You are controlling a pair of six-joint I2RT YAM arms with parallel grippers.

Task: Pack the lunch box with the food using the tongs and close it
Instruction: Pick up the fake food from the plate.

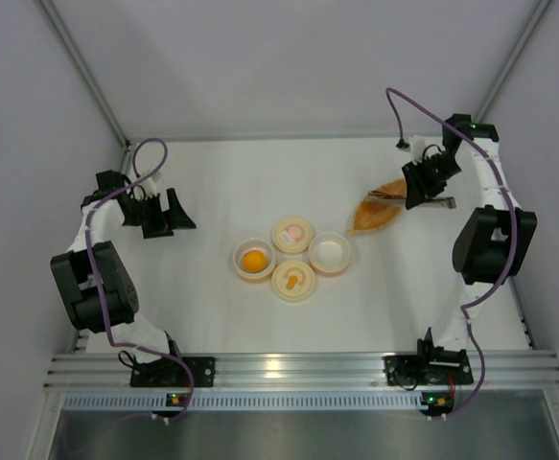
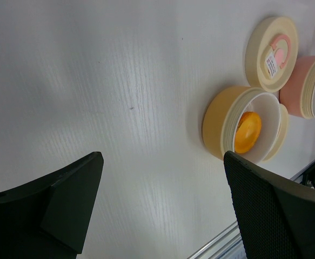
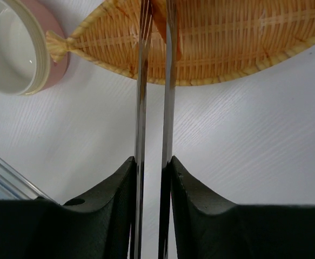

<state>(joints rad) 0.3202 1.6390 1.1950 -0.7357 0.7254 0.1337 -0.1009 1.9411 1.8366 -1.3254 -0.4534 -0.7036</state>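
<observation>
Where the right arm point(image 1: 490, 240) rises along the desk's point(image 1: 212, 182) 3 o'clock edge and bends its wrist toward 9 o'clock, the right jaws pinch the tongs point(image 3: 141, 108), squeezing the two blades nearly parallel. Their long axis runs from 3 to 9 o'clock, tips over the dish point(image 1: 375, 216) with an orange wedge point(image 3: 160, 19) between them. At 9 o'clock the left arm point(image 1: 97, 278) is folded, the left jaws wide, aimed toward 3 o'clock at the yellow tub point(image 2: 222, 121) holding the ball point(image 2: 248, 131).

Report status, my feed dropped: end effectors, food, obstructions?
Left end effector open. Right end effector shut on tongs, tips at wedge in dish. Ball in yellow tub, pink tub empty, lids off. Nothing blocking.
</observation>
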